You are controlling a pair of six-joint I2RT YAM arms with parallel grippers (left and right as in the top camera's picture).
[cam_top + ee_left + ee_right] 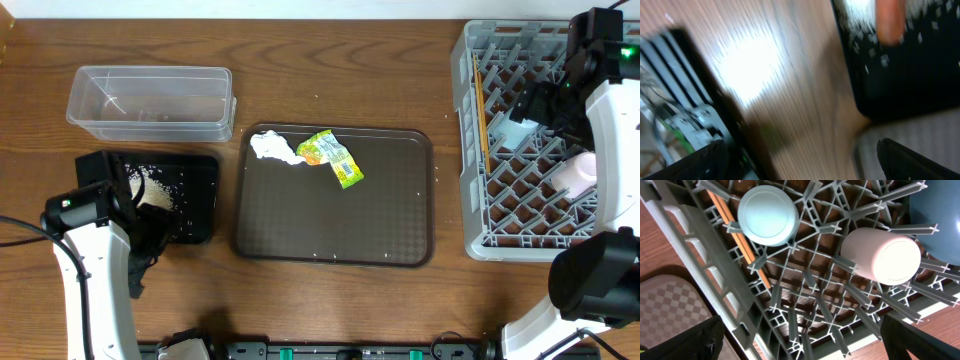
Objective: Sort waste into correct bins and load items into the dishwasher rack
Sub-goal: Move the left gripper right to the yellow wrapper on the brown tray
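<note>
Left gripper point(800, 162) spread wide, empty, by near edge of shallow black rectangular tray point(200, 215) holding white rice heap point(150, 185), orange carrot point(890, 22). Right gripper point(800, 340) spread wide, empty, over grey plastic lattice rack point(468, 150) at right; light-blue cup point(768, 215), whitish cup point(885, 255) inside.

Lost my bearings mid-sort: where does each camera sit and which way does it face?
Overhead: fixed above the table, looking straight down on clear tub, black tray, brown tray and rack; left arm and right arm show.
Left wrist: low over the black tray's corner, blurred; carrot and rice at top; left fingers in bottom corners.
Right wrist: over the rack, facing down at light-blue cup, whitish cup, chopsticks; right fingers in bottom corners.
Shared: overhead and right wrist both show rack, whitish cup and chopsticks.
</note>
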